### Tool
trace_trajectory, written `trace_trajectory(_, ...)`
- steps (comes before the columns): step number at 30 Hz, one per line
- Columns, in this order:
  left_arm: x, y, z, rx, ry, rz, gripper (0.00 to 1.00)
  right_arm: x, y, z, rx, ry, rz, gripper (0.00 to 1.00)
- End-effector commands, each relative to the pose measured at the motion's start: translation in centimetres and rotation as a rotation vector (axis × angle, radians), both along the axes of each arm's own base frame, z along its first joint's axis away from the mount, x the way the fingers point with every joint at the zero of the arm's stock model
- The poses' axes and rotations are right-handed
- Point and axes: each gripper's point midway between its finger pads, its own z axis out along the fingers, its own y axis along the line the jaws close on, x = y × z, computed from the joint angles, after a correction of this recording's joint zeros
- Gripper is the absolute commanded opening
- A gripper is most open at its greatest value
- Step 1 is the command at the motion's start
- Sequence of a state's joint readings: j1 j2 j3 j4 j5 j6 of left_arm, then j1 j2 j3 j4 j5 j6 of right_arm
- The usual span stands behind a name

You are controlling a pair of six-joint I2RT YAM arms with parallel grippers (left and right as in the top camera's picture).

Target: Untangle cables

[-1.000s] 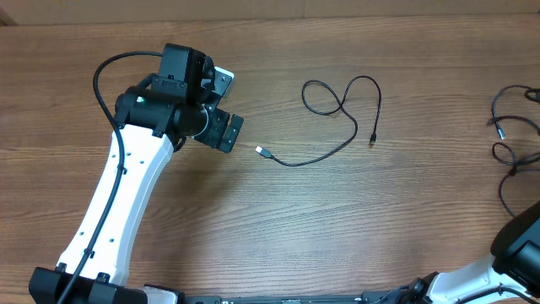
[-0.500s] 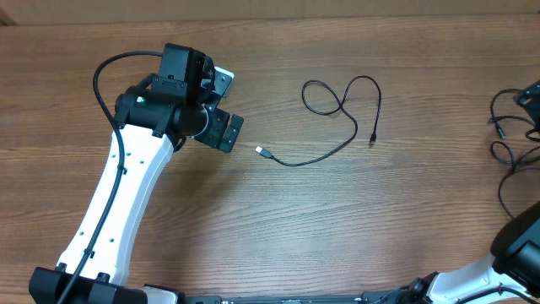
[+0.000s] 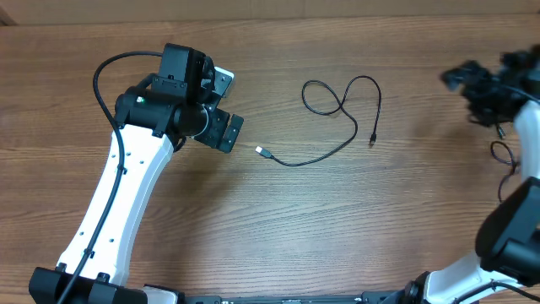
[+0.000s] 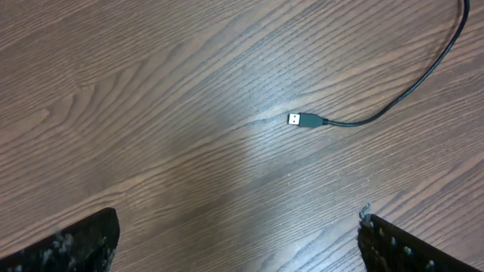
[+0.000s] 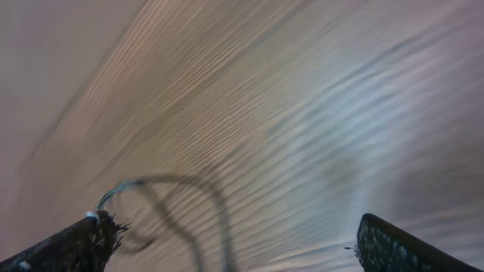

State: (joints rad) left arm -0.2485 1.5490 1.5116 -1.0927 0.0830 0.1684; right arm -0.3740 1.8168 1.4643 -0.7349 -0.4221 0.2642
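Two arms enter from the bottom edge of the overhead view: the left arm at lower left and the right arm at lower right. Above the left arm, the left gripper hangs over the wooden table, jaws spread wide and holding nothing. In its wrist view the fingertips sit in the bottom corners. Just right of it lies one cable. Its silvery plug is near the gripper, and the cord curves right and up into a loop at upper centre. A second cable lies bunched at the right edge. Farther up, at upper right, the right gripper is blurred. Its wrist view shows the jaws wide apart and empty over a smeared dark loop of cord.
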Motion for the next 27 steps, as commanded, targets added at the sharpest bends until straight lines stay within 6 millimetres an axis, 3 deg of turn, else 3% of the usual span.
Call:
trace_trajectory(1,0.1,-0.3,0.4,-0.008,-0.010,-0.023,0.99,0.5,5.8,1.4,0.018,-0.034,0.138,1.00)
trace_trajectory(5,0.1,-0.3,0.4,-0.008,-0.010,-0.023,1.00,0.8,11.8,1.3,0.010,-0.033,0.264,1.00)
trace_trajectory(13,0.1,-0.3,0.4,-0.008,-0.010,-0.023,1.00,1.0,17.4,-0.6,-0.044,-0.006,0.363,1.00)
trace_trajectory(21,0.1,-0.3,0.4,-0.008,-0.010,-0.023,1.00,1.8,20.5,-2.9,-0.007,0.018,0.377,1.00)
trace_trajectory(27,0.1,-0.3,0.4,-0.008,-0.010,-0.024,0.99,1.6,21.5,-6.7,0.001,0.099,0.395,1.00)
